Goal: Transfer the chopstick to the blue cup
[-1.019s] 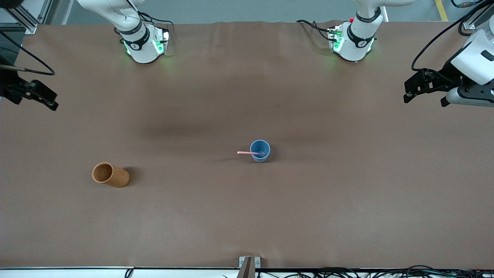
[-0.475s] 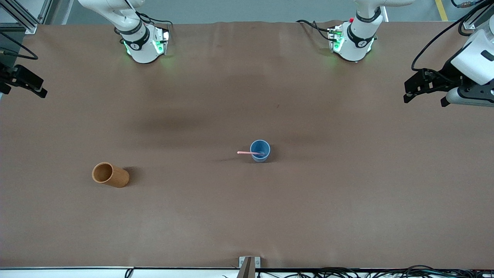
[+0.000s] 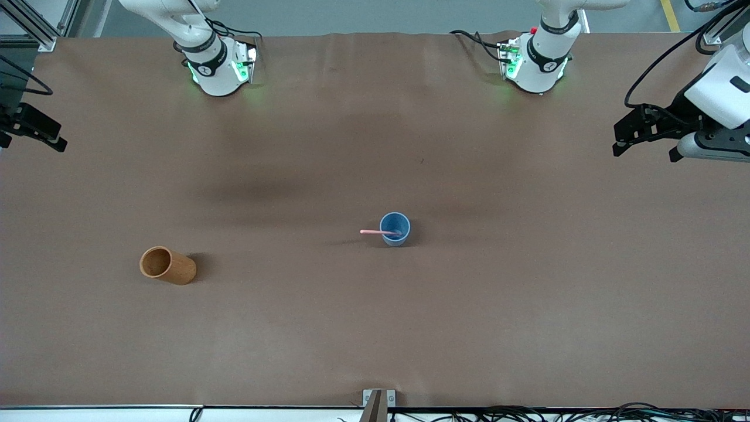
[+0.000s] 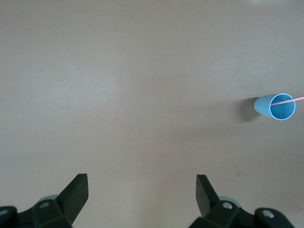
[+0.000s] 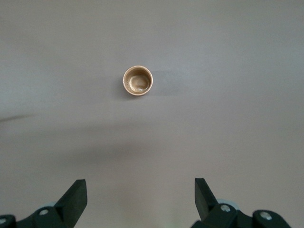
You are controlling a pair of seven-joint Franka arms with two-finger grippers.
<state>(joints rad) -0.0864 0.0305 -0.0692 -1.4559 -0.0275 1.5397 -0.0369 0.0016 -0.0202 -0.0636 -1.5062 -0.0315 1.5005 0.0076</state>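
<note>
At the right arm's end of the table point(image 3: 527, 328), the right gripper point(image 3: 35, 126) hangs in the air at the very edge of the front view, its fingers point(image 5: 76, 197) spread wide with nothing between them. Below it, nearer the front camera, stands an orange-brown cup point(image 3: 167, 265), upright and empty as the right wrist view shows, with bare cloth all round it. Toward the middle of the table the blue cup point(image 3: 395, 228) stands upright, and the pink chopstick point(image 3: 379, 232) already rests in it, one end down inside and the other leaning out over the rim toward the right arm's end. At the left arm's end, the left gripper point(image 3: 636, 129) hangs over the table's margin, its fingers point(image 4: 206, 190) likewise wide apart and empty. Judged from this, the transfer looks done and both arms wait well clear of the cups. The next move seems to call for nothing more than keeping clear, since a brush against the leaning chopstick could tip the light cup. Nothing stands in either arm's way; some cables lie along the table's edges.
</note>
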